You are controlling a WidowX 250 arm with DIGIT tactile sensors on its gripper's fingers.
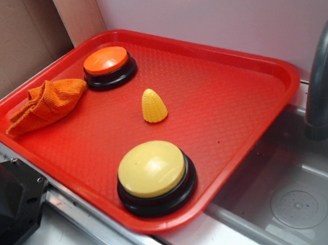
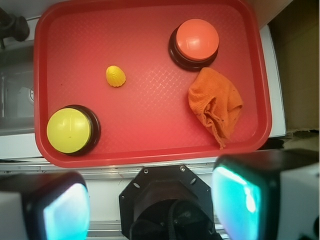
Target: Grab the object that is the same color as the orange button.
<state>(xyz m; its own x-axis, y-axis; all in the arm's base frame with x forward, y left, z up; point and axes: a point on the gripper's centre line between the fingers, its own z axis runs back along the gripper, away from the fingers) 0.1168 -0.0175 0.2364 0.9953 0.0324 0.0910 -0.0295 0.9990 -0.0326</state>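
Beside orange button (image 1: 106, 61), cloth (image 1: 46, 103) lengthwise along tray edge

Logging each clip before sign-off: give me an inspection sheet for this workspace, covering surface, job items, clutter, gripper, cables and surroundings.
Surface: red tray, textured, lying flat beside a sink basin.
Job's things: orange cloth, crumpled at the tray's edge, next to the orange button; contact unclear.
Clutter: yellow toy corn upright mid-tray; yellow button near the front rim.
Gripper: gripper open, above the tray's edge, holding nothing; fingers wide apart.
Cables: nothing seen.
Surroundings: grey faucet, cardboard, pale wall.
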